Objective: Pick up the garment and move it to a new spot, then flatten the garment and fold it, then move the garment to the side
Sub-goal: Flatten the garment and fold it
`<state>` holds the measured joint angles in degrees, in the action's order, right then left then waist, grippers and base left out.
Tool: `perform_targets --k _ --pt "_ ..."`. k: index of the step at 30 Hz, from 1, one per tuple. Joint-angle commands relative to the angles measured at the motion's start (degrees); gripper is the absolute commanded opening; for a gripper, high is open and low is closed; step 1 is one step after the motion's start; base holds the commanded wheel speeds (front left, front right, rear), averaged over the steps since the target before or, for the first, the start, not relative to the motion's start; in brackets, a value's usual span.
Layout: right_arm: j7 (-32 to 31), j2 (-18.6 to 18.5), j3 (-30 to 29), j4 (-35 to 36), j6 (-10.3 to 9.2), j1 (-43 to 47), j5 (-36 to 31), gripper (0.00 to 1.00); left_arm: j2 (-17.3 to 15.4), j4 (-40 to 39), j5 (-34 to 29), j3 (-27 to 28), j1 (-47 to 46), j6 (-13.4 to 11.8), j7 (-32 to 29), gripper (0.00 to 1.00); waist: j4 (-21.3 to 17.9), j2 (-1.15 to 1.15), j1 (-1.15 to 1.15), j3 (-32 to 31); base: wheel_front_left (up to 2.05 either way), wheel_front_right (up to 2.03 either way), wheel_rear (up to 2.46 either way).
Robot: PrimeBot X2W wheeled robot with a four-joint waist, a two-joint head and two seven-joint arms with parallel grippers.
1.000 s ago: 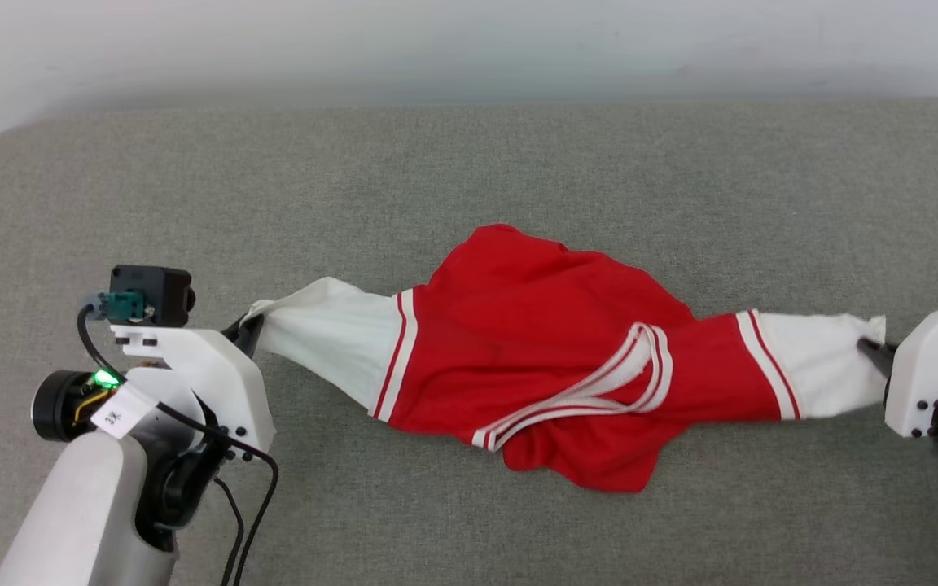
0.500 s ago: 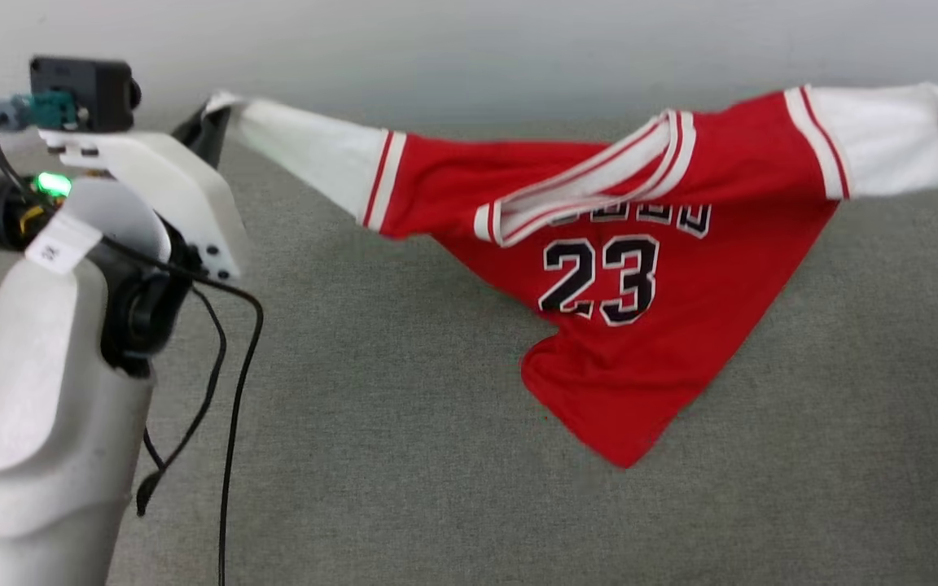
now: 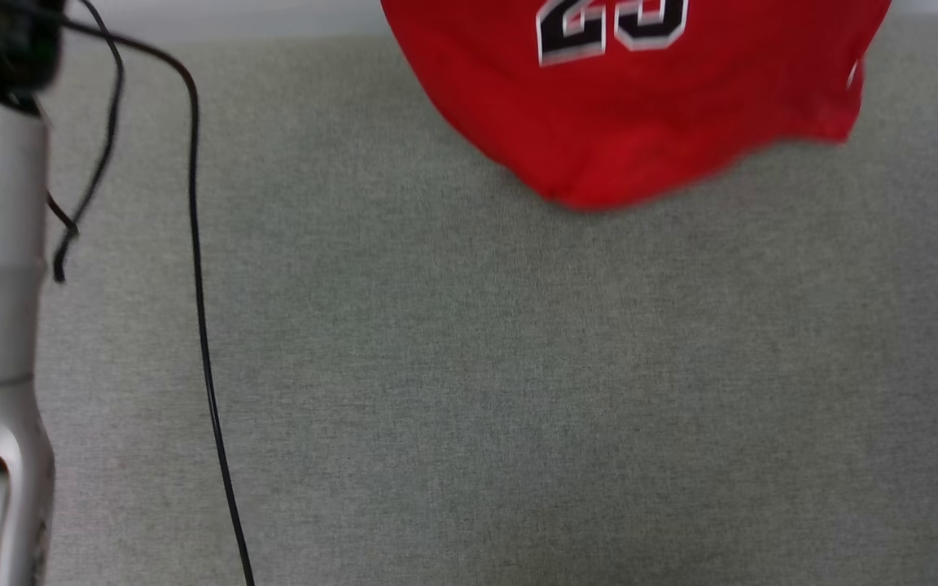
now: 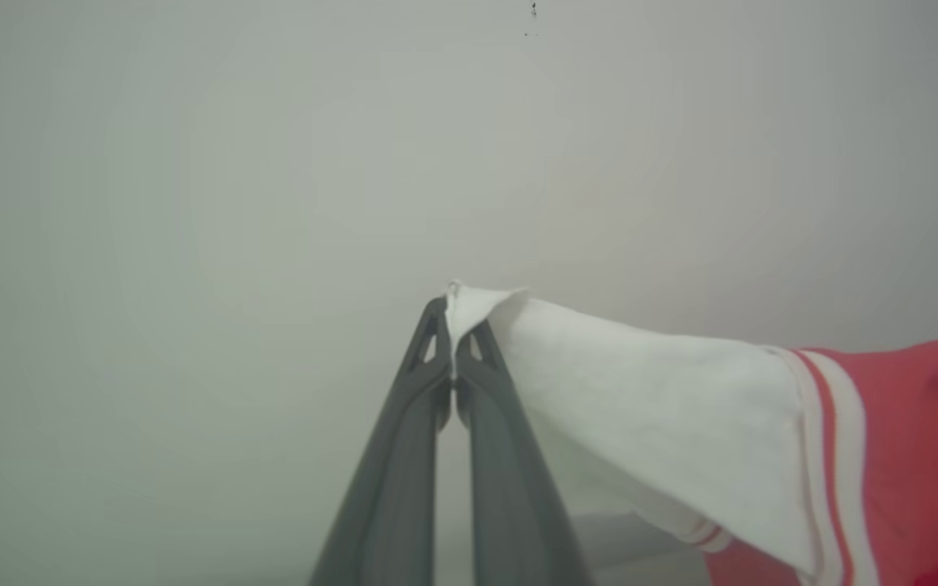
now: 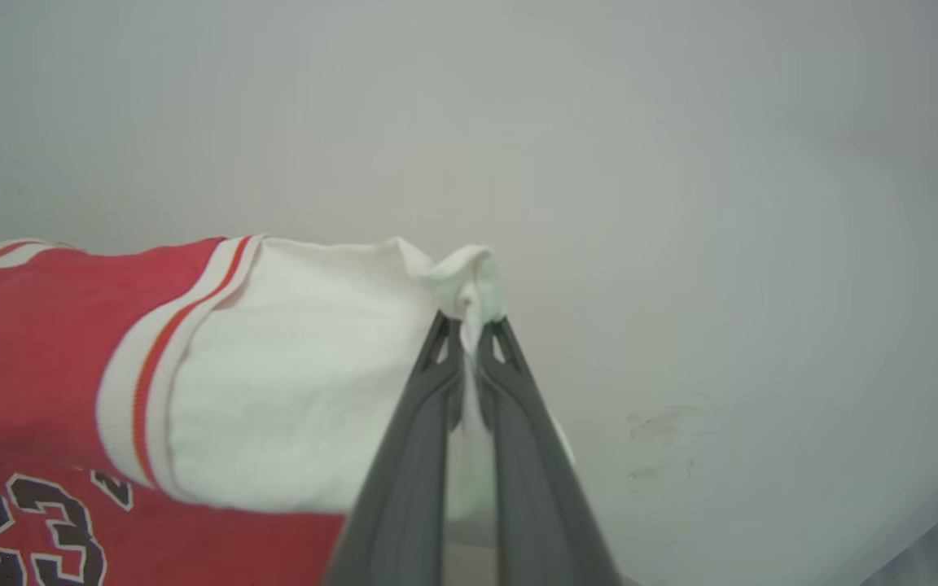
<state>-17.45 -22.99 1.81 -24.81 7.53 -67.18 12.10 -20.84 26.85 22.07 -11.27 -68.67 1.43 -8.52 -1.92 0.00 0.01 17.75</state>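
Head view cuts off garment (image 3: 632, 122) top; left pincer (image 4: 457, 317), right pincer (image 5: 471, 321) pinch sleeve ends.

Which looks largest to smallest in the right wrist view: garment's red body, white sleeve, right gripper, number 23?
Largest: red body and white sleeve, about alike, unranked.
Next: right gripper, enlarged by nearness to the camera.
Smallest: number 23, partly cut off.

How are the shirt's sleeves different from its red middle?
The sleeves are plain white; the middle is red with dark numbers. Each sleeve is pinched at its end by a shut claw, left claw and right claw; the middle hangs loose, ungripped. Both are parts of one shirt.
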Motion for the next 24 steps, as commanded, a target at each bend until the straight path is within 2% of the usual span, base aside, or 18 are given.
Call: perform_targets --k 1,11,24 --pt "0.46 0.07 0.05 -0.32 -0.08 -0.98 -0.04 0.0 -0.03 0.32 -0.15 0.14 -0.7 -0.1 0.53 0.0 -0.16 0.0 -0.01 1.78 0.0 0.0 0.0" --pt "6.85 1.91 2.21 -7.16 -0.08 -15.43 0.04 0.0 -1.34 7.75 -1.06 1.73 -13.39 0.29 9.53 0.0 -0.52 0.0 -0.01 10.44 0.0 0.0 0.0" --pt "14.38 4.83 7.1 -20.24 -0.08 -19.91 4.35 0.0 0.15 18.7 1.5 2.4 -16.16 2.38 15.6 0.0 0.25 0.0 -0.01 20.02 0.0 0.0 0.0"
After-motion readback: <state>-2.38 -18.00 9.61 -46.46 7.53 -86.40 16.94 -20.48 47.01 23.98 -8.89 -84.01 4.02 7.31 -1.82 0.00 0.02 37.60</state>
